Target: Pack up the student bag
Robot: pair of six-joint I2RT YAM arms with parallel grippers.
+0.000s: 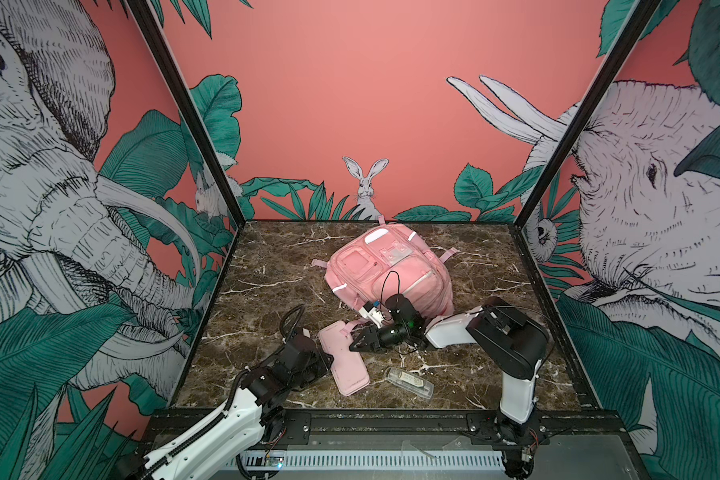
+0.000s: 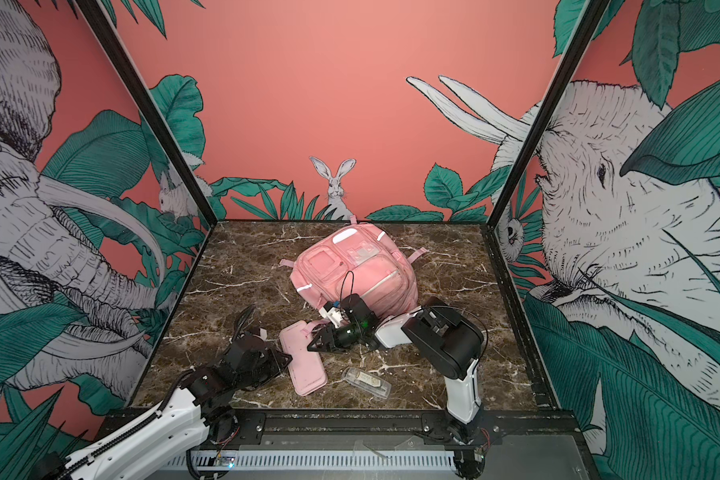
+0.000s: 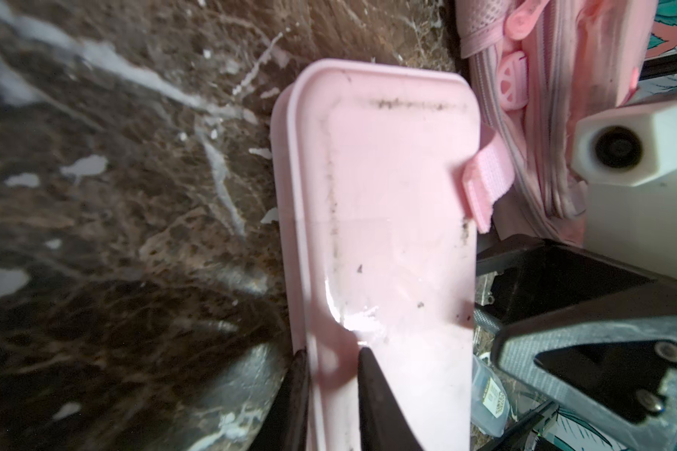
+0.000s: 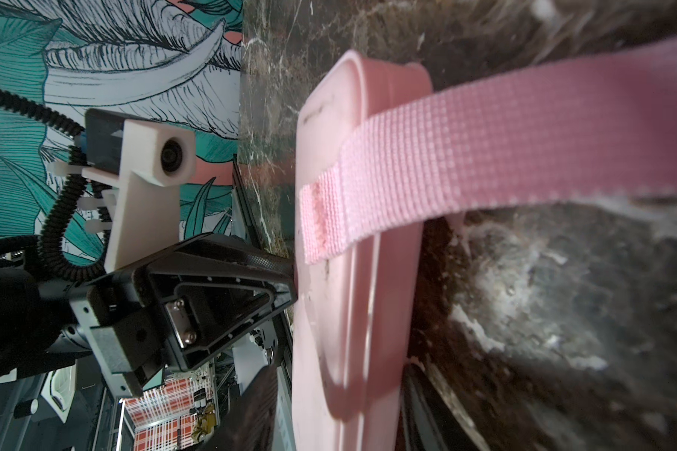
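The student bag (image 1: 391,270) (image 2: 354,270), a big pink backpack, lies front side up at the middle back of the marble table. In front of it lies a flat pink pencil case (image 1: 344,365) (image 2: 304,365) with a webbing strap (image 4: 485,136) of the bag draped across it. My left gripper (image 1: 328,360) (image 3: 335,375) is shut on the case's left rim, one finger on each side. My right gripper (image 1: 356,343) (image 4: 341,390) straddles the opposite edge with its jaws open. A gap shows between one finger (image 4: 258,390) and the case.
A clear plastic box (image 1: 410,382) (image 2: 366,380) lies on the table just right of the pencil case, near the front edge. Black frame posts and printed walls close in the table (image 1: 267,282) on three sides.
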